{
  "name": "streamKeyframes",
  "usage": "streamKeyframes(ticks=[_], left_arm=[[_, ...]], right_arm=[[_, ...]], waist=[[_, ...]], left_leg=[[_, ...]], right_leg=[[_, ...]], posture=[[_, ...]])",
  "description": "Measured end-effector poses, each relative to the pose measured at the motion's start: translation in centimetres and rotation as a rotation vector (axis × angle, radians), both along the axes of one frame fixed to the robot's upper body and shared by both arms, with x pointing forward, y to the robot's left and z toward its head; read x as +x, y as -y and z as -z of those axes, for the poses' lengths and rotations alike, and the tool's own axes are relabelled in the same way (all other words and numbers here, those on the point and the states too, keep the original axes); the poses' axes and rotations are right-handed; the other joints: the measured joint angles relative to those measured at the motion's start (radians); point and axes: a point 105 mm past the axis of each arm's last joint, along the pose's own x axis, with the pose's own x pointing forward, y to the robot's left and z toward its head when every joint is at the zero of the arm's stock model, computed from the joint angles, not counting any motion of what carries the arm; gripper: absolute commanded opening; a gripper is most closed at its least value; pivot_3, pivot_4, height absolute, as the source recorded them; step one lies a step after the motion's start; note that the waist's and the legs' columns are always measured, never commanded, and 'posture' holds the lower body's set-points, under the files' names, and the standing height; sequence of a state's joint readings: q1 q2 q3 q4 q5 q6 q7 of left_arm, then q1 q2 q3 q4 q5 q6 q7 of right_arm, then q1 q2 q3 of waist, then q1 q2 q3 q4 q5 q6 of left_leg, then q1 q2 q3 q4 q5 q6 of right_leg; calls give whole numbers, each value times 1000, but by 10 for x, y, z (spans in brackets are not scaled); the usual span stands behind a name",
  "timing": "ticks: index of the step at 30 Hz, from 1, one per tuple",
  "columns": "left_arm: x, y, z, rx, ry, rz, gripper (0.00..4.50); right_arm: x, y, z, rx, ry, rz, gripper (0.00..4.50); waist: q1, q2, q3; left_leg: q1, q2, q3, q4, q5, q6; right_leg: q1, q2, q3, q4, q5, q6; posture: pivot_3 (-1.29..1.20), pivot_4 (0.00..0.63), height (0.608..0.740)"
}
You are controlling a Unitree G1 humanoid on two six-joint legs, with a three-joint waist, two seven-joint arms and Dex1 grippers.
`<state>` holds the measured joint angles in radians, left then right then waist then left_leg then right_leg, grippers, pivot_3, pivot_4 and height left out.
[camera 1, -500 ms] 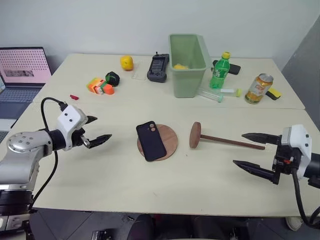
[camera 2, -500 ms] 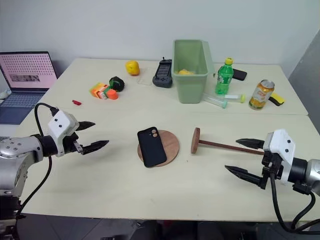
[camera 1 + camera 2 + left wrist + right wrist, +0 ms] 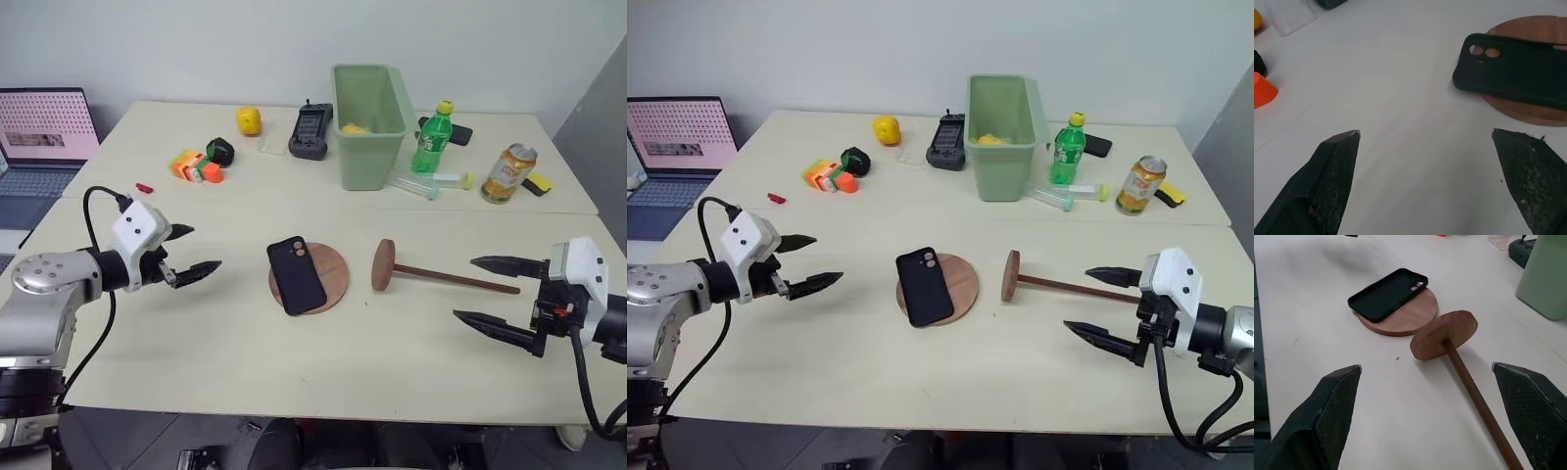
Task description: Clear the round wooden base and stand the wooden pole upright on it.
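Round wooden base [image 3: 323, 278] flat near the middle of the bench [image 3: 235, 343], with a black phone [image 3: 295, 275] lying on top. Wooden pole [image 3: 441, 276] lying on its side just beside the base, thick disc end nearest it. Left pincer [image 3: 186, 252] wide open, empty, well left of the phone. Right pincer [image 3: 487, 292] wide open, empty, near the pole's thin end.

The round wooden base [image 3: 326, 277] and the wooden pole [image 3: 436, 274] are smooth reddish-brown wood. The phone case [image 3: 295, 274] looks matt black plastic. The table [image 3: 294, 352] is smooth, pale and matt. The bin [image 3: 368, 125] is green plastic.
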<state>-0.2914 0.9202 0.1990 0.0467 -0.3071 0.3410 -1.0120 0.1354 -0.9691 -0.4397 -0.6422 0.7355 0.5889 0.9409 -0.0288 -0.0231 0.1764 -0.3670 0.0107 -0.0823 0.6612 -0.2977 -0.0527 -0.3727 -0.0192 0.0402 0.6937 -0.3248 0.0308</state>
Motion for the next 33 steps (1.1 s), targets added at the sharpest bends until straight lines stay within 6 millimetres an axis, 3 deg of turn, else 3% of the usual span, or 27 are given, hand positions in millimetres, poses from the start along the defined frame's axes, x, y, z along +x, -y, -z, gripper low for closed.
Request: streamKeyframes(ticks=[4, 15, 28, 33], left_arm=[[3, 4, -5, 0, 16, 16, 4484], [16, 27, 5, -54, -19, 78, 4484], [63, 72, 35, -84, -65, 139, 4484], [73, 81, 43, -68, -104, 157, 4484]], right_arm=[[0, -2, -1, 0, 6, -2, 4500], [3, -10, -3, 22, 22, -19, 4500], [5, -61, 2, 79, -42, -87, 4500], [3, -70, 2, 94, -58, -112, 4500]], waist=[[0, 0, 0], [1, 0, 0], [0, -1, 1], [0, -2, 1]], left_leg=[[0, 0, 0, 0, 0, 0], [0, 0, 1, 1, 0, 0], [-4, -2, -1, 2, 0, 0], [-10, -2, -1, 4, 0, 0]], right_leg=[[0, 0, 0, 0, 0, 0], [0, 0, -1, 0, 0, 0], [-3, 1, -2, 0, 0, 0], [-7, 2, -4, 2, 0, 0]], posture=[[0, 150, 740], [0, 150, 740], [0, 150, 740], [0, 150, 740]])
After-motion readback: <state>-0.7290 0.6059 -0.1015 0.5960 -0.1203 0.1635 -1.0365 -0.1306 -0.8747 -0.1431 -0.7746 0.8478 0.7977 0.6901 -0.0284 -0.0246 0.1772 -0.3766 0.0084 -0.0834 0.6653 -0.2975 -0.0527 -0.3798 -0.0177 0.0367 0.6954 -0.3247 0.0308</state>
